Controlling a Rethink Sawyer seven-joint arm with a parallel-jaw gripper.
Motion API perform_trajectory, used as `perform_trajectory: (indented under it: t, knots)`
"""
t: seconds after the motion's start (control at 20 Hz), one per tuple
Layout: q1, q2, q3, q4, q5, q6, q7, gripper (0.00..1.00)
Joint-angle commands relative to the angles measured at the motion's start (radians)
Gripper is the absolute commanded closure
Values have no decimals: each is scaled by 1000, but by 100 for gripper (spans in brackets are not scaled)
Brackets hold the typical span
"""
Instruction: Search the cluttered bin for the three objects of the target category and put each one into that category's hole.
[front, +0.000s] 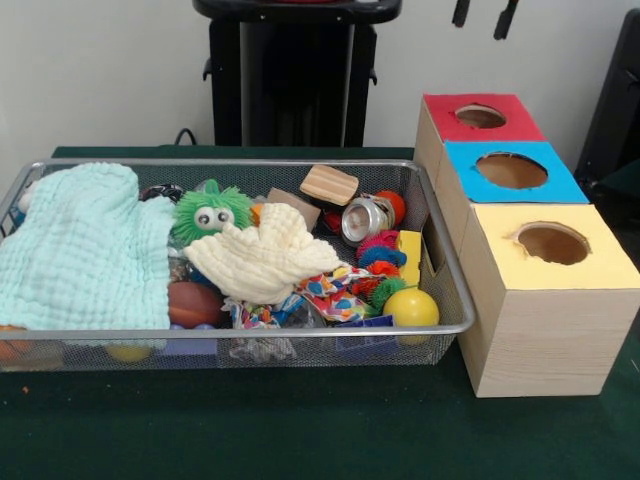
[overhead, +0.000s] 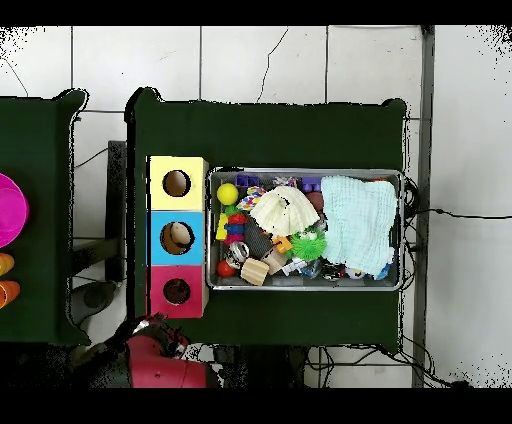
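Observation:
A wire mesh bin (front: 250, 333) holds a mint cloth (front: 75, 250), a cream cloth (front: 265, 255), a green fuzzy toy with eyes (front: 210, 212), a wooden block (front: 329, 184), a silver can (front: 365, 218), a yellow ball (front: 411, 307), a brown ball (front: 194, 303) and several bright spiky toys (front: 378, 262). To the bin's right stand three boxes with round holes on top: red (front: 440, 110), blue (front: 465, 165) and yellow (front: 500, 250). My gripper (front: 483, 15) shows only its two dark tips at the top edge, above the red box, open and holding nothing.
From above, the bin (overhead: 300, 287) lies right of the yellow (overhead: 160, 170), blue (overhead: 160, 222) and red (overhead: 160, 305) boxes. Something pale shows inside the blue box's hole. The red arm (overhead: 150, 360) sits below the red box. A pink dish (overhead: 8, 210) rests on a separate table.

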Motion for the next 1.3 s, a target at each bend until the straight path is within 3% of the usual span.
perform_trajectory:
  t: [0.05, 0.15, 0.3, 0.55, 0.85, 1.2, 1.3]
  knots:
    - [-239, 76, 196, 1, -98, -276, -87, 0]
    - [-359, 129, 280, 14, -184, -412, -118, 0]
    - [-436, 167, 302, -22, -303, -460, -123, 0]
    - [-519, 133, 333, -79, -387, -353, -137, 0]
    - [-638, 189, 402, -147, -486, -339, -147, 0]
    - [-687, 226, 423, -222, -542, -278, -120, 0]
    - [-672, 244, 402, -243, -555, -268, -99, 0]
